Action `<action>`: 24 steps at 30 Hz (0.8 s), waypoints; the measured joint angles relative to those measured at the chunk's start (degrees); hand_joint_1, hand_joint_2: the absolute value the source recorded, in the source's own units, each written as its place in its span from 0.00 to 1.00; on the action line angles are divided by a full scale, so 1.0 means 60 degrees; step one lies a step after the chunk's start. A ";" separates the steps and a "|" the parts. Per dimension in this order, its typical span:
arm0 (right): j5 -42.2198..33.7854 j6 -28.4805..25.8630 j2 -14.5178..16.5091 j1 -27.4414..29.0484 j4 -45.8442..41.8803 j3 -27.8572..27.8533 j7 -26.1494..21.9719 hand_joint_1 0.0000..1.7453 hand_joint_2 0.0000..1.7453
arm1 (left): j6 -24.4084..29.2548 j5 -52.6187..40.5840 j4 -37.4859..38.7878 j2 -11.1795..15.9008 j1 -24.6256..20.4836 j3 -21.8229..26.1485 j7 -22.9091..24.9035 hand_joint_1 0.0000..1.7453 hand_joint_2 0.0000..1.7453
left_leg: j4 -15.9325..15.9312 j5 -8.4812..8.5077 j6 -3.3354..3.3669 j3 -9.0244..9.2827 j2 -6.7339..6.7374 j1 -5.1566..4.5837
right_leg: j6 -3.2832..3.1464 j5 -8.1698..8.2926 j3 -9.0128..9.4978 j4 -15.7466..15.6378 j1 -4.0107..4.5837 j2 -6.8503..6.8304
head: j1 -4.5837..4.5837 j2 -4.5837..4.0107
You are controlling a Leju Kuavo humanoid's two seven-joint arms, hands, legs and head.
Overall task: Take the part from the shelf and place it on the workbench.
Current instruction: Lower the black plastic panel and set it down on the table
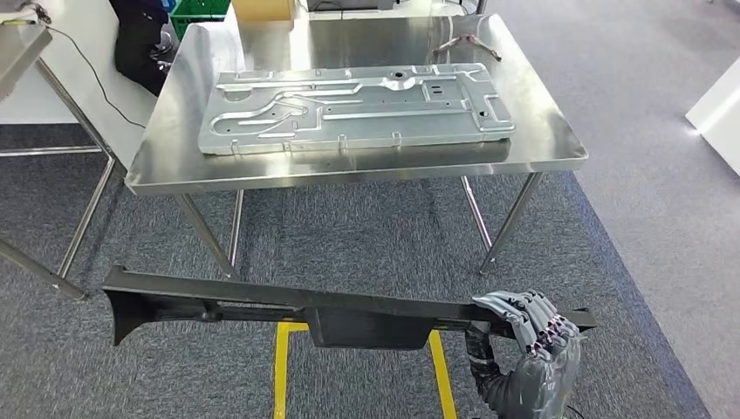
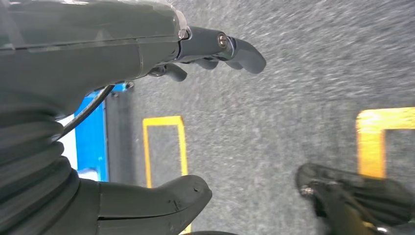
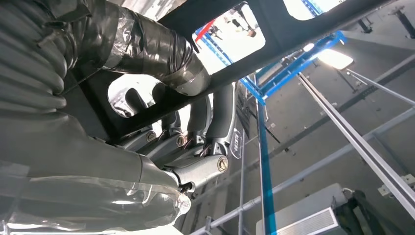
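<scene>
- Low in the head view, the right hand [image 1: 524,336] holds a long black part [image 1: 288,307] near its right end, with its fingers wrapped over the top edge.
- The black part lies flat and stretches from the hand far out to the left, above the grey carpet [image 1: 349,236]. It is in front of the desk [image 1: 545,131] and not touching it.
- The part is wider at its left end and has a thick block [image 1: 371,330] under its middle.
- In the right wrist view, the right hand [image 3: 195,147] is clamped on a black bar of the part [image 3: 274,44], with the taped thumb [image 3: 151,49] on one side and the fingers [image 3: 222,117] curled around the other.
- The left hand [image 2: 161,112] hangs over the carpet in the left wrist view. Its fingers [image 2: 240,49] and thumb [image 2: 161,198] are apart and it holds nothing.
- A big flat metal plate [image 1: 353,106] with pressed shapes lies on the shiny desk and takes up much of its top.
- A small bent metal thing [image 1: 467,44] lies at the far right of the desk, behind the plate.
- Yellow lines [image 1: 281,367] are marked on the carpet below the part.
- A second metal desk [image 1: 17,52] stands at the far left, with a black cable [image 1: 87,70] hanging beside it.
- A green crate [image 1: 199,16] sits past the far edge of the desk.
</scene>
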 joint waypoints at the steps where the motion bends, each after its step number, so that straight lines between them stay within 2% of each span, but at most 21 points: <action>1: 0.0001 0.0003 0.0000 0.0007 -0.0005 0.0000 -0.0002 1.00 1.00 | 0.0000 0.0000 0.0003 -0.0007 -0.0009 0.0000 0.0000 0.00 1.00 | -0.0044 -0.0048 -0.0056 0.0065 -0.0005 0.0000 | -0.0065 0.0323 0.0007 -0.0236 0.0044 0.0009 | 0.0000 -0.0001; 2: 0.0001 0.0005 0.0001 0.0012 -0.0013 0.0000 0.0000 1.00 1.00 | 0.0000 0.0001 0.0005 -0.0014 -0.0024 0.0000 0.0000 0.00 1.00 | -0.0055 -0.0030 -0.0130 0.0119 -0.0008 -0.0005 | -0.0126 0.0384 0.0022 -0.0325 0.0071 0.0024 | -0.0004 -0.0001; 4: 0.0004 0.0002 0.0007 0.0019 -0.0036 0.0002 0.0003 1.00 1.00 | 0.0000 0.0001 0.0005 -0.0008 -0.0032 0.0000 0.0001 0.00 1.00 | 0.0066 0.0098 -0.0263 0.0162 0.0002 0.0001 | -0.0248 0.0347 0.0261 -0.0526 0.0051 0.0044 | -0.0004 0.0000; 6: 0.0004 -0.0004 0.0010 0.0013 -0.0050 0.0003 0.0001 1.00 1.00 | 0.0000 0.0000 0.0005 -0.0003 -0.0054 0.0000 0.0001 0.00 1.00 | 0.0841 0.0155 -0.0344 -0.0201 0.0032 0.0010 | -0.0360 0.0246 0.0593 -0.0708 0.0007 0.0033 | -0.0006 0.0000; 7: 0.0004 -0.0004 0.0011 0.0011 -0.0054 0.0004 -0.0001 1.00 1.00 | 0.0000 0.0000 0.0005 -0.0001 -0.0065 0.0000 0.0000 0.00 1.00 | 0.1415 0.0033 -0.0375 -0.0555 0.0047 0.0021 | -0.0397 0.0167 0.0732 -0.0761 -0.0003 0.0019 | -0.0005 0.0000; 9: 0.0003 -0.0003 0.0011 0.0007 -0.0055 0.0005 -0.0002 1.00 1.00 | -0.0001 0.0002 0.0005 -0.0001 -0.0069 0.0000 -0.0002 0.00 1.00 | 0.2348 -0.0564 -0.0421 -0.1319 0.0057 0.0026 | -0.0424 -0.0035 0.0977 -0.0787 -0.0010 0.0012 | -0.0007 0.0000; 10: -0.0001 -0.0002 0.0011 0.0010 -0.0055 0.0005 -0.0001 1.00 1.00 | -0.0002 0.0004 0.0005 0.0000 -0.0056 0.0000 -0.0002 0.00 1.00 | 0.2509 -0.0851 -0.0444 -0.1578 0.0058 0.0027 | -0.0420 -0.0147 0.1113 -0.0787 -0.0008 0.0025 | -0.0007 0.0000; 11: -0.0004 -0.0001 0.0011 0.0013 -0.0055 0.0005 0.0001 1.00 1.00 | -0.0003 0.0008 0.0005 0.0001 -0.0038 0.0000 -0.0001 0.00 1.00 | 0.2420 -0.0964 -0.0448 -0.1717 0.0059 0.0026 | -0.0412 -0.0261 0.1265 -0.0787 -0.0004 0.0041 | -0.0008 0.0001; 12: -0.0008 0.0000 0.0011 0.0015 -0.0055 0.0005 0.0002 1.00 1.00 | -0.0004 0.0011 0.0005 0.0002 -0.0023 0.0000 0.0000 0.00 1.00 | 0.2096 -0.0817 -0.0438 -0.1746 0.0059 0.0024 | -0.0400 -0.0379 0.1428 -0.0787 0.0002 0.0054 | -0.0009 0.0001; 13: -0.0011 0.0000 0.0011 0.0016 -0.0055 0.0005 0.0003 1.00 1.00 | -0.0003 0.0013 0.0005 0.0006 -0.0007 0.0000 0.0001 0.00 1.00 | 0.1571 -0.0351 -0.0382 -0.1703 0.0062 0.0011 | -0.0382 -0.0502 0.1584 -0.0788 0.0012 0.0060 | -0.0008 0.0001; 14: -0.0011 0.0000 0.0011 0.0014 -0.0054 0.0005 0.0004 1.00 1.00 | -0.0002 0.0014 0.0005 0.0016 0.0010 0.0000 0.0002 0.00 1.00 | 0.1013 0.0271 -0.0306 -0.1660 0.0063 -0.0015 | -0.0356 -0.0625 0.1717 -0.0764 0.0033 0.0060 | -0.0006 0.0001; 15: -0.0011 0.0000 0.0011 0.0016 -0.0051 0.0005 0.0004 1.00 1.00 | -0.0001 0.0013 0.0005 0.0028 0.0017 0.0000 0.0004 0.00 1.00 | 0.0581 0.0761 -0.0239 -0.1622 0.0064 -0.0042 | -0.0312 -0.0741 0.1802 -0.0746 0.0050 0.0071 | -0.0006 0.0000; 16: -0.0011 0.0001 0.0011 0.0018 -0.0050 0.0005 0.0005 1.00 1.00 | 0.0000 0.0011 0.0005 0.0039 0.0021 0.0000 0.0005 0.00 1.00 | 0.0301 0.1133 -0.0179 -0.1587 0.0065 -0.0075 | -0.0255 -0.0844 0.1861 -0.0741 0.0058 0.0083 | -0.0005 0.0000; 17: -0.0011 0.0001 0.0011 0.0021 -0.0049 0.0005 0.0006 1.00 1.00 | 0.0001 0.0008 0.0005 0.0047 0.0020 0.0000 0.0008 0.00 1.00 | 0.0195 0.1245 -0.0139 -0.1571 0.0063 -0.0090 | -0.0197 -0.0892 0.1908 -0.0700 0.0062 0.0098 | -0.0005 -0.0001; 18: -0.0012 0.0001 0.0011 0.0023 -0.0051 0.0006 0.0011 1.00 1.00 | 0.0001 0.0004 0.0005 0.0047 0.0014 0.0000 0.0010 0.00 1.00 | 0.0164 0.1193 -0.0101 -0.1494 0.0059 -0.0090 | -0.0141 -0.0906 0.1945 -0.0667 0.0057 0.0110 | -0.0006 -0.0001; 20: -0.0014 -0.0001 0.0011 0.0014 -0.0057 0.0008 0.0026 1.00 1.00 | 0.0001 -0.0005 0.0005 0.0046 0.0002 0.0000 0.0007 0.00 1.00 | 0.0038 0.1168 0.0006 -0.1272 0.0055 -0.0050 | -0.0058 -0.0876 0.1884 -0.0294 0.0041 0.0094 | -0.0006 -0.0001; 21: -0.0015 -0.0002 0.0010 0.0007 -0.0058 0.0008 0.0033 1.00 1.00 | 0.0000 -0.0007 0.0005 0.0046 -0.0011 0.0000 0.0005 0.00 1.00 | -0.0012 0.1132 0.0055 -0.1146 0.0053 -0.0032 | -0.0009 -0.0932 0.1679 0.0098 0.0029 0.0083 | -0.0006 -0.0001; 22: -0.0015 -0.0003 0.0009 0.0007 -0.0057 0.0007 0.0038 1.00 1.00 | 0.0000 -0.0008 0.0005 0.0046 -0.0027 0.0000 0.0002 0.00 1.00 | -0.0046 0.1081 0.0092 -0.1048 0.0054 -0.0016 | 0.0041 -0.1074 0.1355 0.0623 0.0006 0.0072 | -0.0005 0.0000; 24: -0.0015 -0.0002 0.0006 0.0012 -0.0056 0.0006 0.0045 1.00 1.00 | 0.0000 -0.0008 0.0005 0.0046 -0.0039 0.0000 0.0001 0.00 1.00 | -0.0063 0.0931 0.0120 -0.0890 0.0049 -0.0012 | 0.0143 -0.1577 0.0546 0.1672 -0.0046 0.0057 | -0.0005 0.0001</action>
